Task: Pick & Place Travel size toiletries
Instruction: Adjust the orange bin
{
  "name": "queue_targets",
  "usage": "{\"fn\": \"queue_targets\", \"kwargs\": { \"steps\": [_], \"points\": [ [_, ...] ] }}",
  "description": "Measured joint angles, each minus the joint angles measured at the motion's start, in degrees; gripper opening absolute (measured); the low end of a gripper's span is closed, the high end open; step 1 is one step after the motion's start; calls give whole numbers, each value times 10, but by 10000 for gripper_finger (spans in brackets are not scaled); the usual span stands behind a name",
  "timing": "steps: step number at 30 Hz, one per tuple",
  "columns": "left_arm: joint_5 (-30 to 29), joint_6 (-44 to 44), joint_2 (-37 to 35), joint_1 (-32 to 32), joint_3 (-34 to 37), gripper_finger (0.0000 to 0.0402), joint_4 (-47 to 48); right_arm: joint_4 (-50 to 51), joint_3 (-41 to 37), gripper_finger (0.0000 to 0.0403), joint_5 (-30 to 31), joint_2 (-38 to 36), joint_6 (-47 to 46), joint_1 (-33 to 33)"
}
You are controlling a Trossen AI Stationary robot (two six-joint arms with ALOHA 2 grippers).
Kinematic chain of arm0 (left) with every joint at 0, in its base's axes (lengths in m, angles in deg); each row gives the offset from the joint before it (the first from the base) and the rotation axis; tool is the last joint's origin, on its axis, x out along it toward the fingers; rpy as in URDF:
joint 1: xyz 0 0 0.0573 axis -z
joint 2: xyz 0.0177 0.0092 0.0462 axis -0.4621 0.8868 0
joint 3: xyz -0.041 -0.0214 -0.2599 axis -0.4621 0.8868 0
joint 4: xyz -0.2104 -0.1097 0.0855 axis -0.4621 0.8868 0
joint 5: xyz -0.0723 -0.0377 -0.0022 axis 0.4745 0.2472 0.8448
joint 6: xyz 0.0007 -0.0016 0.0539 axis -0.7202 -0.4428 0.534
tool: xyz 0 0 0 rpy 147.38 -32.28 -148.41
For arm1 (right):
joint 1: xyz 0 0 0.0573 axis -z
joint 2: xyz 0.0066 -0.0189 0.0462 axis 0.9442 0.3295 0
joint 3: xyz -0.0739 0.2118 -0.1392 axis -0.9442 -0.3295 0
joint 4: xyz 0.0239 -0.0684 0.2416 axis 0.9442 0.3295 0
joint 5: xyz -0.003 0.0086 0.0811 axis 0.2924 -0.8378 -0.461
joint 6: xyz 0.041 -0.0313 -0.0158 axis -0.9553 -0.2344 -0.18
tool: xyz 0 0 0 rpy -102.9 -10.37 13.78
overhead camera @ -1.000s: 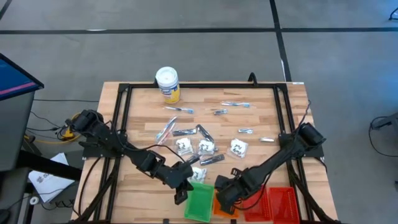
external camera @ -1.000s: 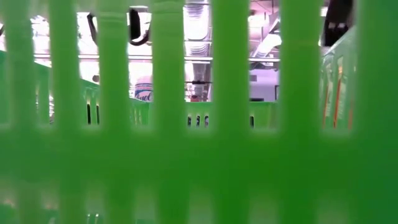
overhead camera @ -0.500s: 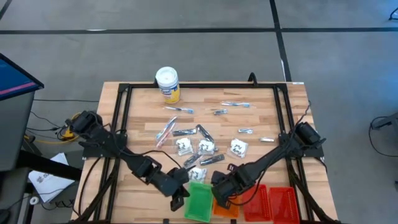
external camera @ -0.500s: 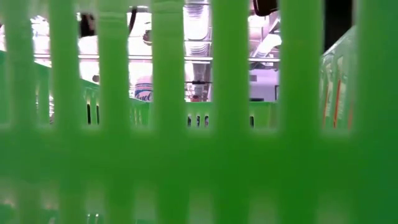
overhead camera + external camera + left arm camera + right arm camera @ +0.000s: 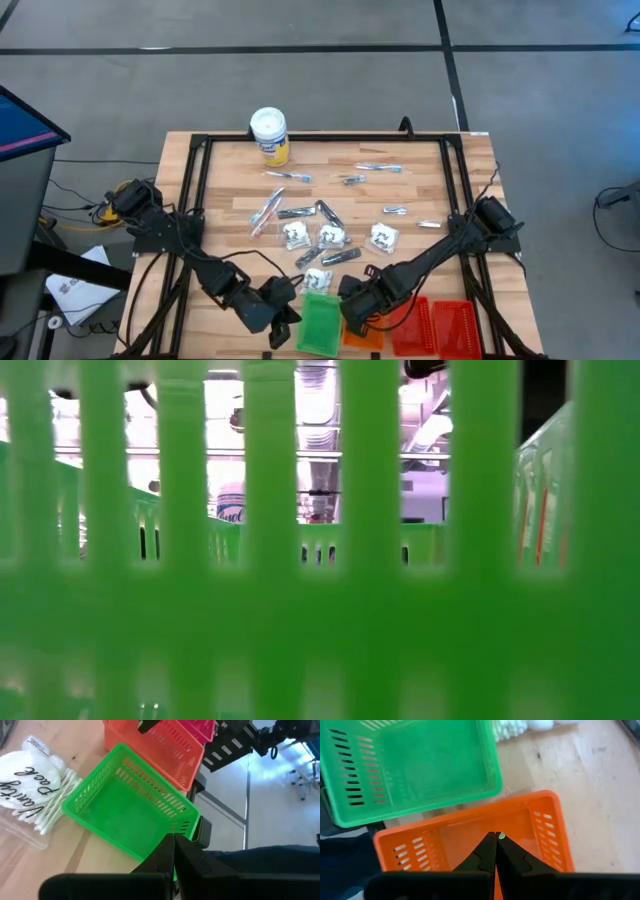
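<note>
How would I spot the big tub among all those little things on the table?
Start at the wooden table's far edge, away from the four coloured baskets. The tub stands there alone, upright; its round white lid and yellow label make it bulkier than the flat toiletries scattered mid-table.

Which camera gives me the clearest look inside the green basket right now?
The left wrist view: it looks down into the green basket, floor and slotted walls showing, nothing visible inside. The right wrist view sees it partly cut off by the picture's edge. The high view shows it small at the table's near edge. The low view sees only blurred slats.
</note>
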Motion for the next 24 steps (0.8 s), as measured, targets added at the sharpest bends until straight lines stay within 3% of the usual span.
{"fn": "queue_targets", "kwargs": {
  "steps": [8, 19, 24],
  "points": [
    [-3, -3, -7, 5, 0, 1, -14, 5, 0, 0, 3, 0, -29, -29],
    [-98, 54, -94, 6, 0, 1, -17, 8, 15, 0, -3, 34, -27, -37],
    [-138, 82, -139, 6, -1, 1, -20, 30, 66, 0, -6, 80, -7, -26]
  ]
}}
